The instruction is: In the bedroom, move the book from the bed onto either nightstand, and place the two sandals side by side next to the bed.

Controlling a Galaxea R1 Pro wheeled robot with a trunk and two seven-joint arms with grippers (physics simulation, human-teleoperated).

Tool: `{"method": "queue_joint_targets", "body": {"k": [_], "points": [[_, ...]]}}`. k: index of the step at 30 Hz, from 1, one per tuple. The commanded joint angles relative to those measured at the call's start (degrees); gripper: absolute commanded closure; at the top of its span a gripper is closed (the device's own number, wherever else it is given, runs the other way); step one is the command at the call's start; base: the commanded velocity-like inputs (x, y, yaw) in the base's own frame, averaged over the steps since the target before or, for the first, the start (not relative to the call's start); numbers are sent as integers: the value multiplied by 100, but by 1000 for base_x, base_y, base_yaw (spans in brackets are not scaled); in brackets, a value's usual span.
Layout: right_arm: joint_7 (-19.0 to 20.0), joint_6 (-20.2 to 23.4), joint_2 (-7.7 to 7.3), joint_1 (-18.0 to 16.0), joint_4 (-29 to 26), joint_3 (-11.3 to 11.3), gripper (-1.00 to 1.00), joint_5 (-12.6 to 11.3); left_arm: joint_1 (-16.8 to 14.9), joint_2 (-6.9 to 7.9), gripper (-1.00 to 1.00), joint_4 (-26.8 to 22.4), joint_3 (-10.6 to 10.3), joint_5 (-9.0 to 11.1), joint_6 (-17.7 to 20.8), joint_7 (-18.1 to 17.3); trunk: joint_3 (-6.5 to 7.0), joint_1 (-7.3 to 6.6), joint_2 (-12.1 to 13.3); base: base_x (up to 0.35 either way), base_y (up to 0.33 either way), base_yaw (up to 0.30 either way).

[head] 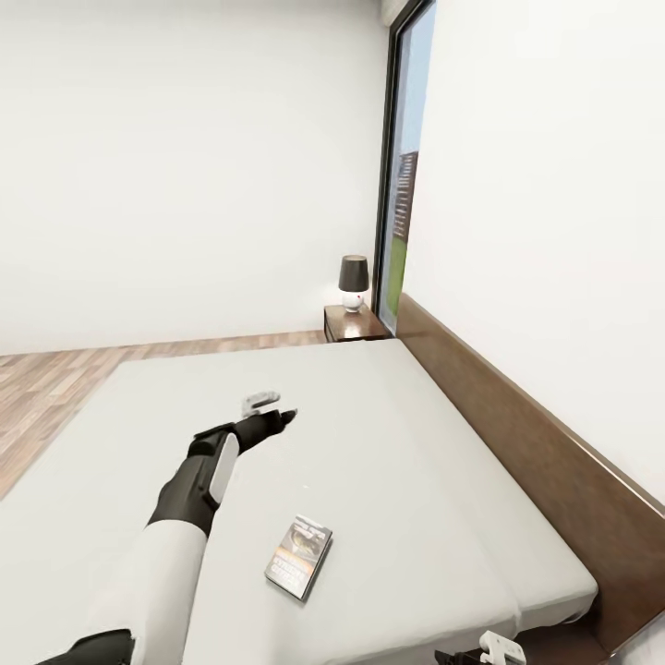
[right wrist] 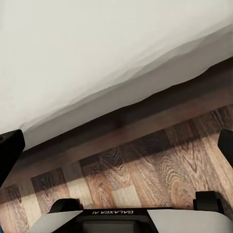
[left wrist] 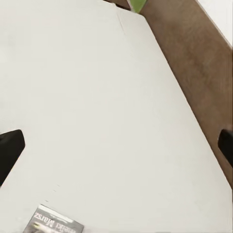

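The book (head: 299,557) lies flat on the bed's light-grey mattress (head: 388,443), near its front edge; its lettered corner (left wrist: 53,223) also shows in the left wrist view. My left gripper (head: 274,409) hovers open over the mattress, beyond the book and a little to its left, with its fingertips (left wrist: 9,150) wide apart and nothing between them. My right gripper (head: 489,651) hangs low beside the bed's front edge, open (right wrist: 116,145) and empty, over the wood floor. The nightstand (head: 356,323) stands at the bed's far corner. A tiny blue sliver (right wrist: 1,228) is too small to identify.
A dark-shaded lamp (head: 353,280) stands on the nightstand. The brown headboard (head: 517,434) runs along the bed's right side under a white wall. A tall black-framed window (head: 399,185) rises behind the nightstand. Wood-plank floor (head: 46,388) lies left of the bed and under its frame (right wrist: 145,116).
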Motion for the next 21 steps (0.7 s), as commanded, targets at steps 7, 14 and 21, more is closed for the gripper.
{"method": "queue_joint_targets", "body": {"k": [7, 14, 21], "points": [[32, 14, -1, -4, 4, -28, -100, -28, -94, -7, -100, 1228, 16, 69, -857, 672, -9, 1, -7, 0, 0, 0], [67, 13, 0, -4, -2, -28, -100, -31, -101, -7, -100, 1584, 14, 82, -1225, 735, -24, 1, -7, 0, 0, 0], [83, 12, -7, -4, -3, -28, -100, -42, -102, -7, -100, 1627, 9, 88, -1245, 731, -80, 1, -7, 0, 0, 0]]}}
